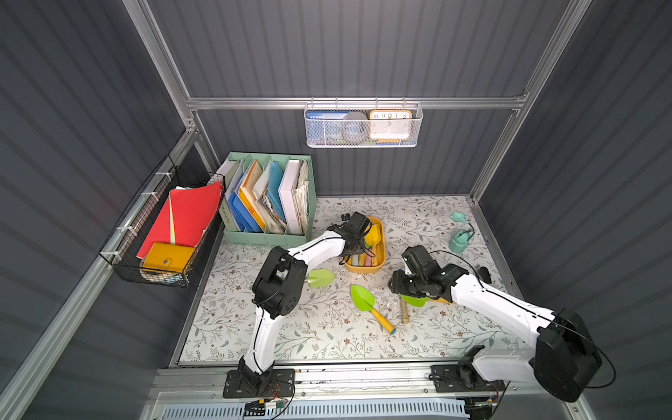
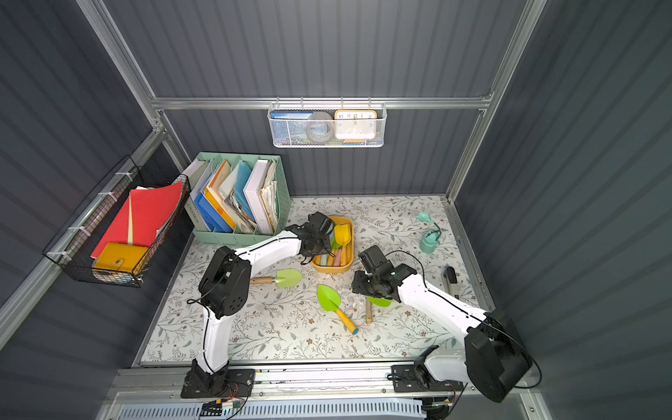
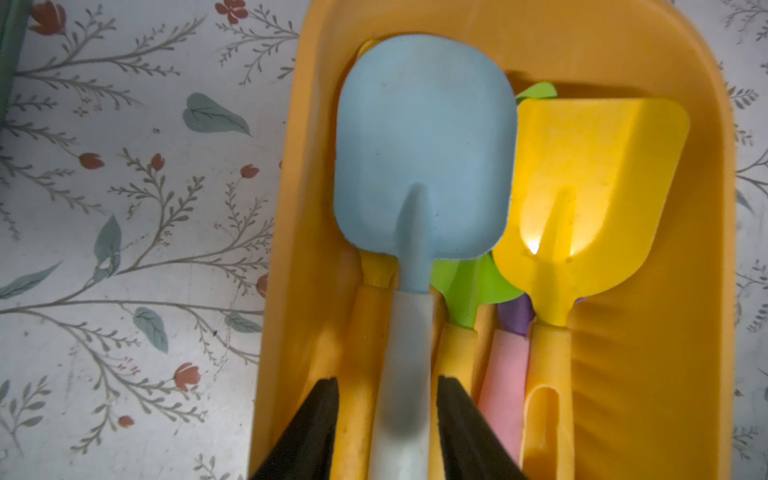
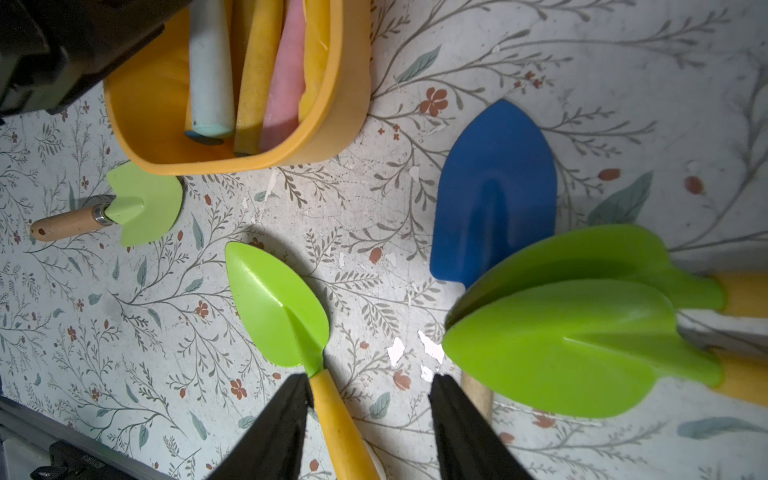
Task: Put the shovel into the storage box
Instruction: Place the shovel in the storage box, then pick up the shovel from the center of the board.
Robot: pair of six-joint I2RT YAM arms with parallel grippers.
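The yellow-orange storage box (image 1: 378,267) (image 3: 706,291) stands mid-table and holds several shovels. Among them a light blue shovel (image 3: 424,145) lies on top beside a yellow shovel (image 3: 594,187). My left gripper (image 3: 387,380) hangs over the box, open, its fingers either side of the blue shovel's pale handle with a gap showing. My right gripper (image 4: 369,376) is open low over the table. The yellow handle of a green shovel (image 4: 274,303) (image 1: 363,296) runs between its fingers, close to one of them. Two stacked green shovels (image 4: 573,332) and a dark blue shovel (image 4: 494,191) lie alongside.
A pale green shovel with a wooden handle (image 1: 320,278) lies left of the box. A mint-green file organizer (image 1: 269,232) stands at the back left, and a teal watering can (image 1: 460,240) at the back right. A black stapler (image 2: 451,278) lies by the right edge.
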